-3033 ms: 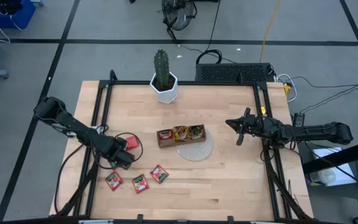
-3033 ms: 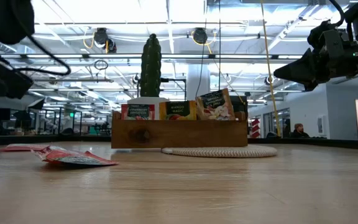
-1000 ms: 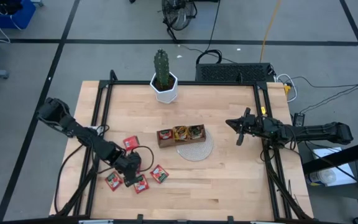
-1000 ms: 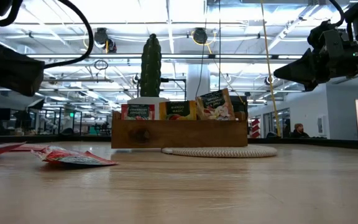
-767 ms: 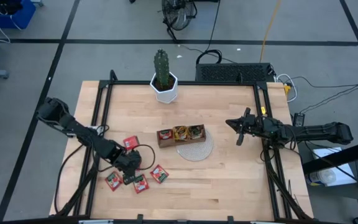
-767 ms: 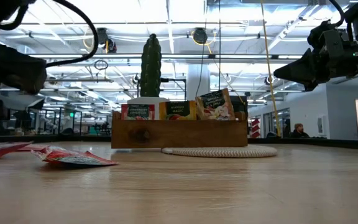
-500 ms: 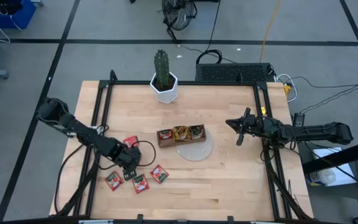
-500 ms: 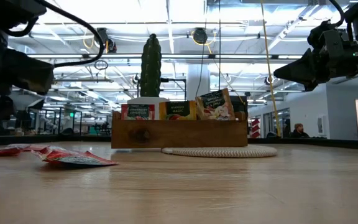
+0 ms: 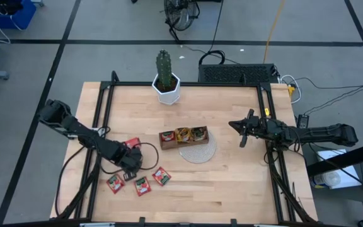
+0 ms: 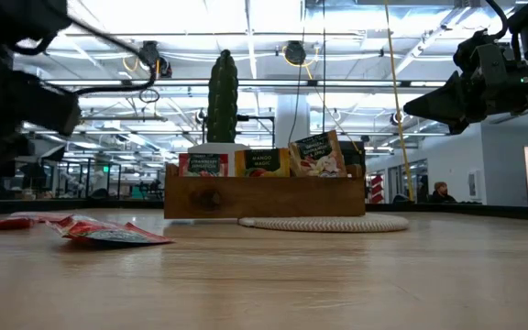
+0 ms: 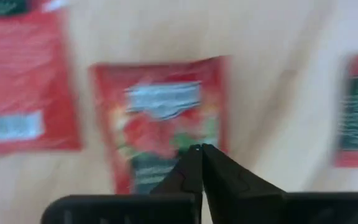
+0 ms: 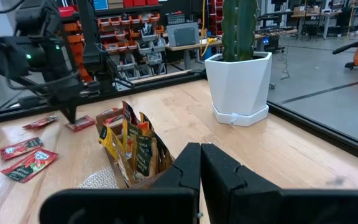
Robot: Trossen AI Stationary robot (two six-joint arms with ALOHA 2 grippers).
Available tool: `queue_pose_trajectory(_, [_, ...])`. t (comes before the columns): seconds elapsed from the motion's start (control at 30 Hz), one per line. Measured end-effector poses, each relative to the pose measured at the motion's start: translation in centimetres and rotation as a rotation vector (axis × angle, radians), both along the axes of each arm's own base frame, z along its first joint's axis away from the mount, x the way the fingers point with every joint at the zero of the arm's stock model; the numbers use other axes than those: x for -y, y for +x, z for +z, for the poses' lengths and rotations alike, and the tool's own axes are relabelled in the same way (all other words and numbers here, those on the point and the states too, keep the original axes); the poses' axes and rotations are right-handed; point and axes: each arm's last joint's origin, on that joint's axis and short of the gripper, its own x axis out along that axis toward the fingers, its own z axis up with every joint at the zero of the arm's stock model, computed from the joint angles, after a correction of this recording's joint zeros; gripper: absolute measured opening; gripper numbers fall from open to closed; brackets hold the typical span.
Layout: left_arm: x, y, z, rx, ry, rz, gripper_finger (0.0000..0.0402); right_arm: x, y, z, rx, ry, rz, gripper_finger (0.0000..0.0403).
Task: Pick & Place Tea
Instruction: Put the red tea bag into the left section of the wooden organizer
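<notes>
Hovering low over the loose red tea sachets [image 9: 142, 184], the left gripper [image 9: 130, 169] has its fingers pressed together with nothing between them; in the left wrist view the tips meet and a sachet [image 11: 160, 118] lies flat on the wood just beyond them, ungripped. Two more sachets sit to either side of that one, apart from it. One sachet [image 9: 131, 144] lies just behind the claw, three others just ahead of it toward the table's near edge. The wooden tray [image 9: 183, 137], already holding upright sachets, stands well off to the claw's side on a round mat [image 9: 198, 151].

Judgement: a flat packet likely calls for the jaws to reopen, straddle one edge, and press down enough for a tip to get under. The packet may slide instead of lifting.

The right gripper [image 9: 243, 133] waits closed and empty beyond the tray, above the table.
</notes>
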Motion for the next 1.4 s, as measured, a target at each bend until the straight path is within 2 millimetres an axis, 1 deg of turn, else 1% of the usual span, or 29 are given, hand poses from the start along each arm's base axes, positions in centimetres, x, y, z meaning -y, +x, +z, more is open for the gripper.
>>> queue_pose_trajectory(0.1, [-0.4, -0.5, -0.7, 0.006, 0.054, 0.031, 0.0013, 0.0, 0.0, 0.0, 0.0, 0.0, 0.0, 0.0])
queue_pose_trajectory(0.2, [-0.9, -0.8, -1.1, 0.016, 0.105, 0.052, 0.0005, 0.0, 0.0, 0.0, 0.0, 0.0, 0.0, 0.0])
queue_pose_trajectory(0.3, [-1.3, -0.7, -1.2, 0.021, 0.14, 0.054, 0.0006, 0.0, 0.0, 0.0, 0.0, 0.0, -0.001, 0.0])
queue_pose_trajectory(0.47, [-1.5, -0.2, -0.6, 0.003, 0.137, -0.006, 0.0004, 0.0, 0.0, 0.0, 0.0, 0.0, 0.0, 0.0])
queue_pose_trajectory(0.57, [-1.7, 0.4, 0.3, 0.024, 0.174, -0.002, 0.0005, 0.0, 0.0, 0.0, 0.0, 0.0, 0.0, 0.0])
queue_pose_trajectory(0.77, [-3.4, 0.6, 0.5, 0.02, 0.31, 0.062, 0.0004, 0.0, 0.0, 0.0, 0.0, 0.0, 0.0, 0.0])
queue_pose_trajectory(0.93, [-4.8, 0.8, 0.3, 0.012, 0.369, 0.118, 0.0003, 0.0, 0.0, 0.0, 0.0, 0.0, 0.0, 0.0])
queue_pose_trajectory(1.1, [-5.8, 0.9, 0.0, 0.009, 0.372, 0.154, 0.0003, 0.0, 0.0, 0.0, 0.0, 0.0, 0.0, 0.0])
queue_pose_trajectory(1.27, [-5.8, 1.5, -0.1, 0.056, 0.337, 0.133, 0.0002, 0.0, 0.0, 0.0, 0.0, 0.0, 0.0, 0.0])
queue_pose_trajectory(1.4, [-5.9, 1.6, -0.1, 0.057, 0.311, 0.137, 0.0002, 0.0, 0.0, 0.0, 0.0, 0.0, 0.0, 0.0])
